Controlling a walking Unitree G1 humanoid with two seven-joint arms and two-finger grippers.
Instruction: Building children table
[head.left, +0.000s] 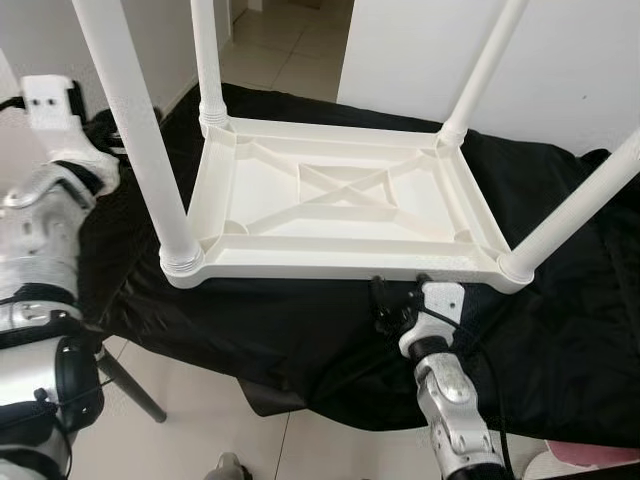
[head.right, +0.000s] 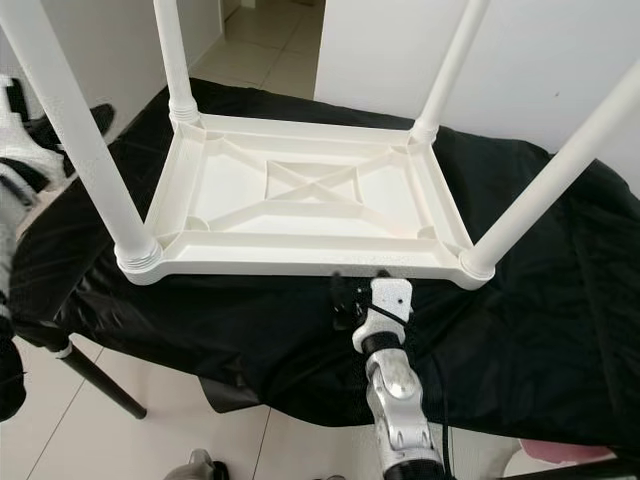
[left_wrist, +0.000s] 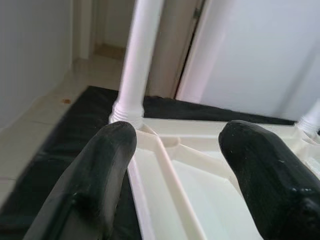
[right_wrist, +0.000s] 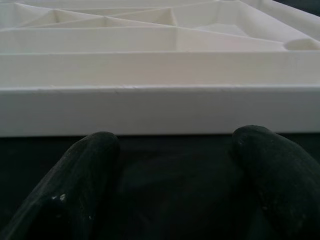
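Resting upside down on the black-draped counter (head.left: 560, 330), the white children's table (head.left: 340, 205) has four legs up. Right gripper (right_wrist: 172, 150), fingers spread and empty, nears its near rim; left gripper (left_wrist: 175, 145), likewise spread and empty, hovers left. A shove could slide it.

table top (head.left: 340, 255): white plastic, underside ribbed with a moulded X pattern
table legs (head.left: 135, 120): plain white, same tone as the top
cloth (head.left: 560, 330): solid black, no pattern
left gripper (left_wrist: 175, 150): matte black fingers
right gripper (right_wrist: 175, 150): matte black fingers, faint pale specks
arms (head.left: 455, 405): silver metal
floor (head.left: 190, 440): pale beige tiles, darker grout lines
wall (head.left: 560, 60): plain white
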